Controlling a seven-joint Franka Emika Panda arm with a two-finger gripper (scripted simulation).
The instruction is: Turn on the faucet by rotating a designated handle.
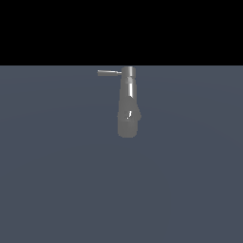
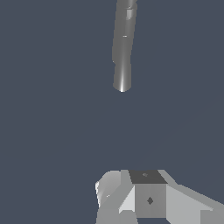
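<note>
The faucet [image 1: 128,103] stands on the desk [image 1: 57,180], near its far edge. The handle [image 1: 108,72] projects from its upper, narrow end toward nine o'clock in the exterior view. The claw [image 2: 131,197] sits well apart from the faucet.

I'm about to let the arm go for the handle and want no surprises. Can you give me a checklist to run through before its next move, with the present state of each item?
1. Handle located: ok; it projects from the faucet's narrow end toward the exterior view's left.
2. Handle free of obstruction: ok in the exterior view; nothing touches it.
3. Gripper clear of the faucet: ok; in the wrist view a wide gap separates them.
4. Handle visible from the wrist: not ok; only the faucet body shows there.
5. Gripper opening: cannot tell; the fingers appear only partly.
6. Arm visible in the exterior view: not ok; it is out of frame.
</note>
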